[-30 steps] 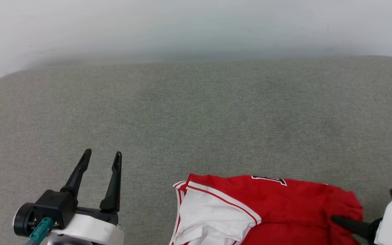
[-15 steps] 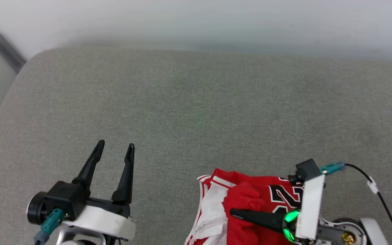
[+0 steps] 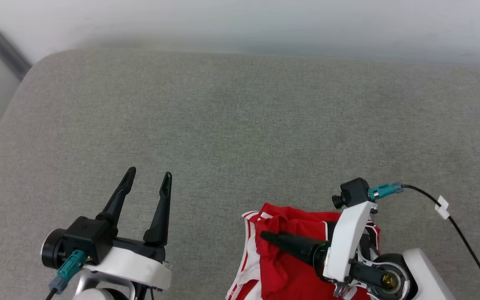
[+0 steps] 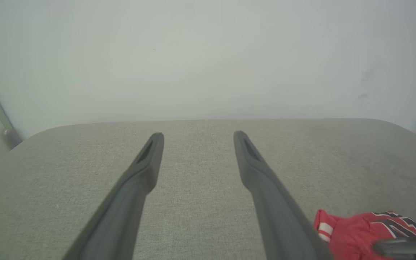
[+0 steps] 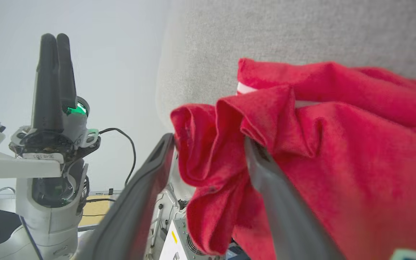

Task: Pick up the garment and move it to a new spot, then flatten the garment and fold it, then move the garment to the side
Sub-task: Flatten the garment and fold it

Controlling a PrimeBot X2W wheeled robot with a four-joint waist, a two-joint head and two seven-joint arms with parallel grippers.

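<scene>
**Jersey's partly folded at the near edge, folding well under way**

Quick status from my end. The jersey (image 3: 294, 223) lies folded over on itself on the grey cushion (image 3: 240, 125), right at the near edge and a bit right of centre. Its right side is brought over to the left, with a strip of white and striped trim poking out on its left side, and part of it runs off the bottom of the head view.

The right pincer (image 5: 209, 141) is lying sideways at the fold. In the wrist view its fingers stand spread, with red folds hanging between them and one fold draped over a finger. To me that reads as cloth resting on it, not a real pinch.

The left pincer (image 3: 148, 173) is spread too, holding nothing, over bare cushion off to the jersey's left and clear of it.

My read on progress: the work is already at the folding part. The jersey has been laid out, a fold has just been brought over, and the final shift to the side isn't started. There's plenty of open cushion beyond the folded jersey.
</scene>
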